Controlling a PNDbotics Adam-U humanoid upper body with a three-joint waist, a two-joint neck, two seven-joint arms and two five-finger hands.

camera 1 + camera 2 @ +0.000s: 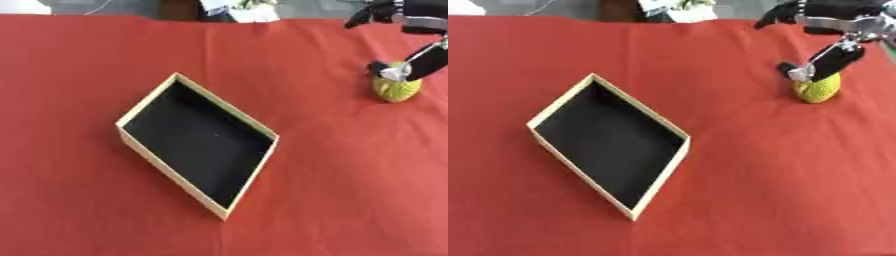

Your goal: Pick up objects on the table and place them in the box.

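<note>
The yellow-green ball [816, 89] sits on the red tablecloth [754, 175] near the far right of the table, well apart from the box. It has a ribbed or knitted look, and its upper part is hidden behind the robot's right hand [826, 59]. One dark finger [831, 61] with a silver tip reaches down and hovers in front of the top of the ball without touching it; a second dark tip shows just beside it. Other fingers [776, 15] curve outward higher up, away from the ball. The hand is open and has not closed around the ball. The hand comes in from the upper right corner, its silver wrist parts showing at the picture's edge.

The box [140, 145] lies toward the left middle of the cloth, turned diagonally, with pale wooden walls and a black inside. It holds nothing. Beyond the far edge of the cloth, a few blurred pale and dark shapes show.
</note>
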